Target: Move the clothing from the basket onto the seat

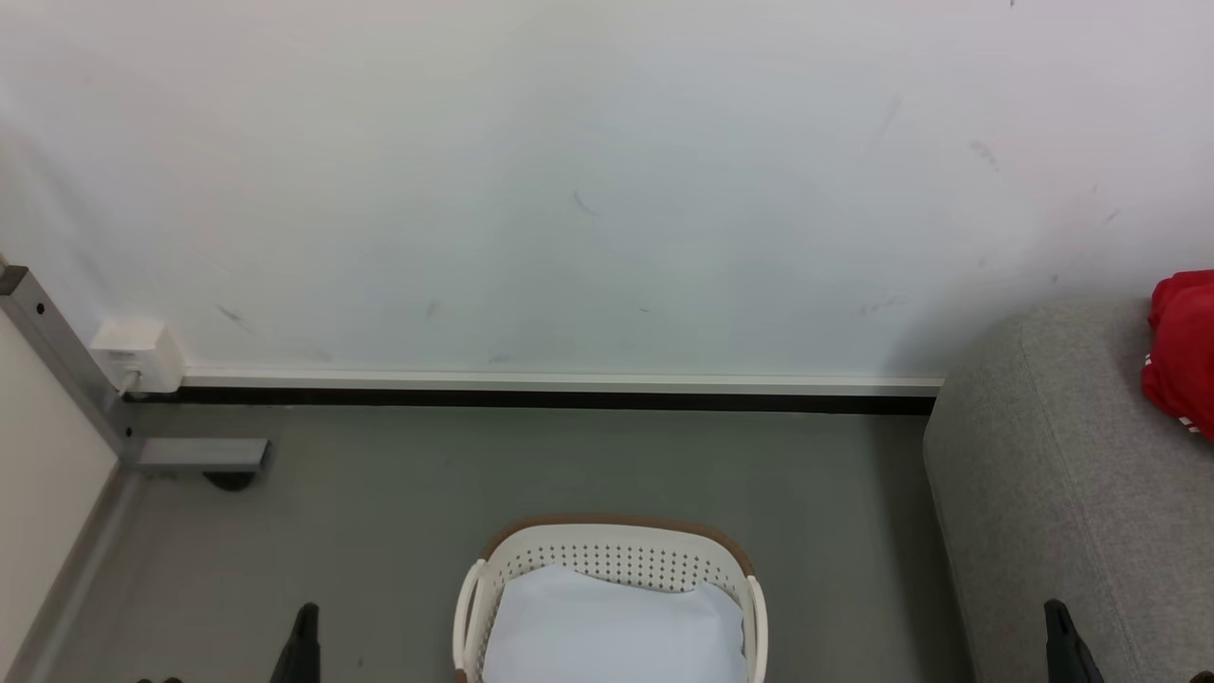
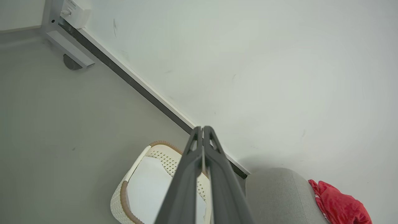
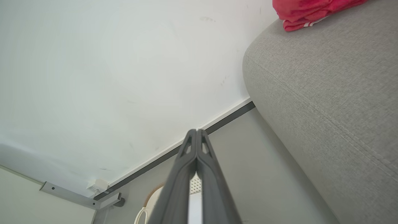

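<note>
pale blue cloth (image 1: 612, 631) lies in the basket (image 1: 607, 560) on the floor, centred between both arms, likely for easy reach. left gripper (image 2: 202, 128) and right gripper (image 3: 196, 130) are pinched together, empty. a red garment (image 1: 1181, 351) lies on the seat (image 1: 1043, 493), just right.

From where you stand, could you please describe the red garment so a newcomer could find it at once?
Start at the large grey seat on the robot's right, against the white wall. On its top, near the wall, lies a crumpled red garment with thin white stripes. Its bright red sets it apart from the pale cloth in the basket.
</note>
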Tool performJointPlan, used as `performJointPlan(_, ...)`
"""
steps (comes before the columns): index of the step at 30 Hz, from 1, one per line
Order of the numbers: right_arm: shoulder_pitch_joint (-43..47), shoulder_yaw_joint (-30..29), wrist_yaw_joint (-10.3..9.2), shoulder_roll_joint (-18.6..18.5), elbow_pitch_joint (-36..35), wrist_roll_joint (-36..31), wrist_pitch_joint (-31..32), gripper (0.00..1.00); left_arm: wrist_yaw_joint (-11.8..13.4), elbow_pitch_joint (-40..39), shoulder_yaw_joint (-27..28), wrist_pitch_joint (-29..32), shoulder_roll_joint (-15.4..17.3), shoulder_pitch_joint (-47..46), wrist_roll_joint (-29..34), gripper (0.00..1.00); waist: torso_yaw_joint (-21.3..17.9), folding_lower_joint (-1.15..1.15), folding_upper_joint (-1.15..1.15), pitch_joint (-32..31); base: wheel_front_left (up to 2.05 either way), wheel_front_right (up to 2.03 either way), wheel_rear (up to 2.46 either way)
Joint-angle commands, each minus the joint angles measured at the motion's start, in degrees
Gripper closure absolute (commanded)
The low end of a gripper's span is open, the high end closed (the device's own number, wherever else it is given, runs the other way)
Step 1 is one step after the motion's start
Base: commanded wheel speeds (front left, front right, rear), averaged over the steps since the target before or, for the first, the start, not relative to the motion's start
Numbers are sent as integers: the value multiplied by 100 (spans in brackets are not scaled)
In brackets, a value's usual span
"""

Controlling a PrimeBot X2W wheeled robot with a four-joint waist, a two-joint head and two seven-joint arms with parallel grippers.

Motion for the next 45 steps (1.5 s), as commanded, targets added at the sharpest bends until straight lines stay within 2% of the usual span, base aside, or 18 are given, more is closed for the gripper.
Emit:
performJointPlan(1,-151,-35,-4,-47,-93,171,23,100,-42,-72,27,39,7,-145,-212,100,0,0,0,2,0,0,0)
performJointPlan(21,-361,-157,-7,-54,-174,1587,379,100,-75,-140,136,400,-12,-341,-1595,100,3,0,0,51,0,0,0)
performJointPlan(45,-568,-284,-9,-61,-244,2975,727,100,-103,-194,236,750,-35,-530,-2944,100,6,0,0,109,0,0,0)
